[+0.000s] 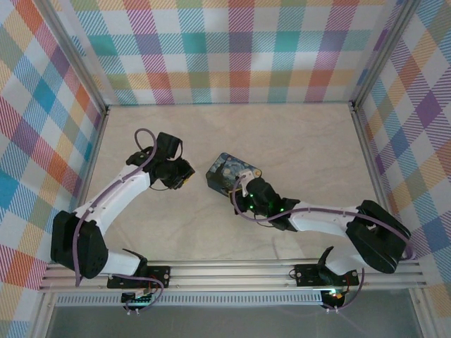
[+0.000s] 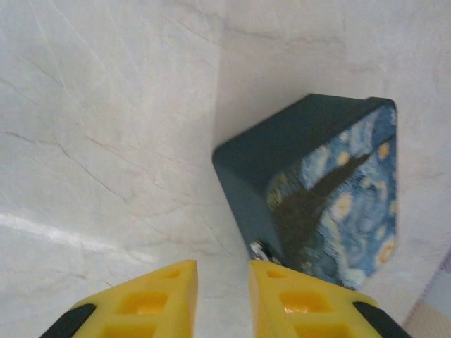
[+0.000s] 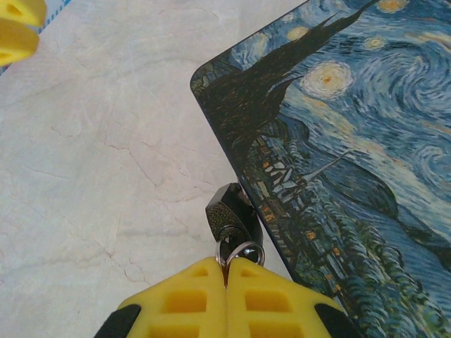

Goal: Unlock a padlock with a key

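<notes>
The small dark padlock [image 3: 227, 211] is up against the side of the blue-and-yellow painted tin [image 3: 352, 141], near the tin's corner. My right gripper [image 3: 227, 267] is shut right behind the padlock's keyhole end. A silvery key ring [image 3: 243, 250] pokes out at its fingertips, and the key itself is hidden between the pads. From above, the right gripper [image 1: 242, 196] touches the tin's [image 1: 231, 171] near edge. My left gripper [image 2: 223, 274] is open and empty, just left of the tin [image 2: 317, 183]. A bit of silvery metal [image 2: 259, 248] peeks past its right finger.
The left gripper [image 1: 183, 176] hovers a short way left of the tin. One of its yellow fingers [image 3: 17, 32] shows in the right wrist view's upper left corner. Pale marble tabletop [image 1: 303, 141] stretches behind the tin, enclosed by plaid walls [image 1: 225, 42].
</notes>
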